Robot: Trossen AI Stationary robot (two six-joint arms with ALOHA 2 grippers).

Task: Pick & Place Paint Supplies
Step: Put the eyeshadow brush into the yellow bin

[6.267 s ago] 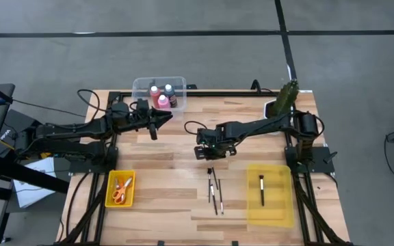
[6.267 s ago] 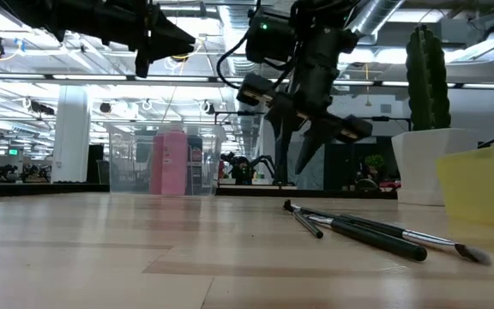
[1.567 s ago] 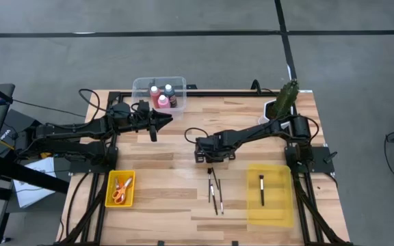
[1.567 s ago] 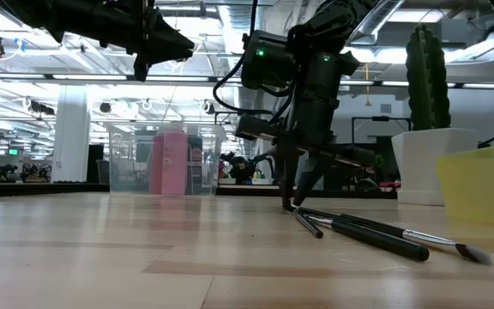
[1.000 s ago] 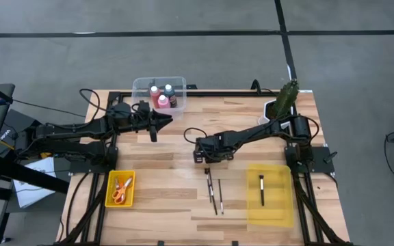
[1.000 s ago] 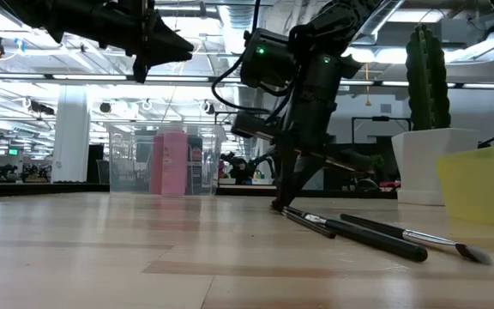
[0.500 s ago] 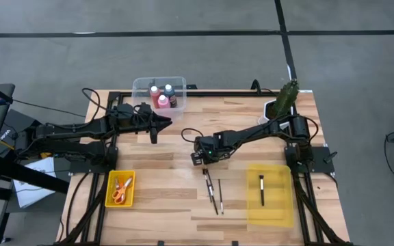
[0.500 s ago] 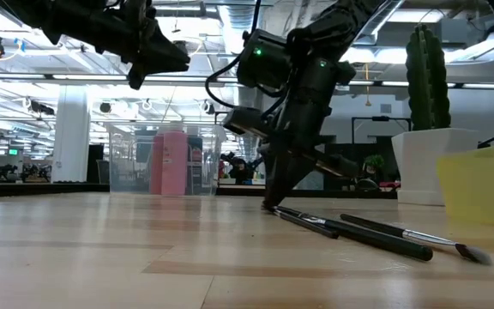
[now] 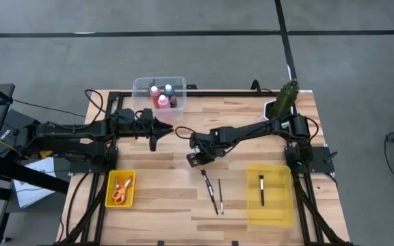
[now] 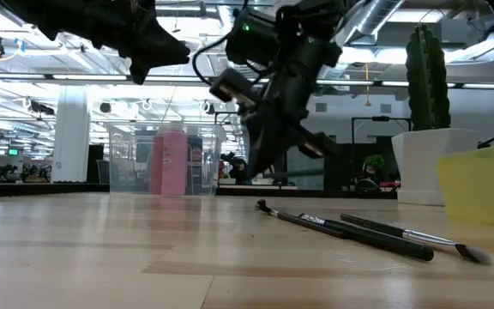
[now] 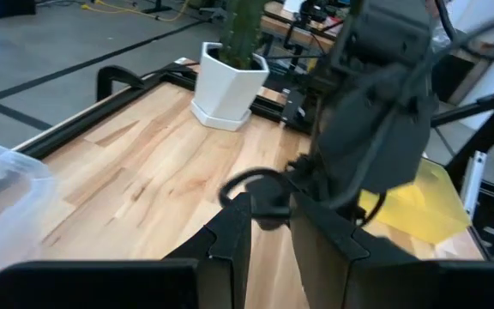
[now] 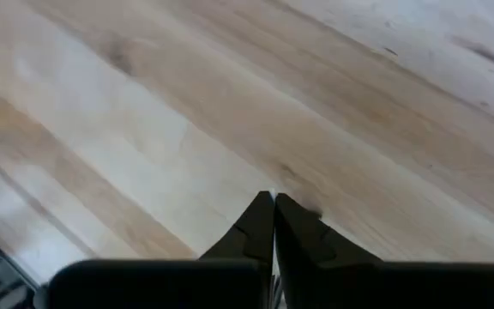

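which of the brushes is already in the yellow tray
The lone brush lying inside the yellow tray on the table's right. The other two brushes lie side by side on the bare wood, left of the tray.

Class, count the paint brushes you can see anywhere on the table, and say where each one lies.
3. Two brushes lie side by side on the bare wood near the table's middle; one brush lies inside the yellow tray. The arms might hide others.
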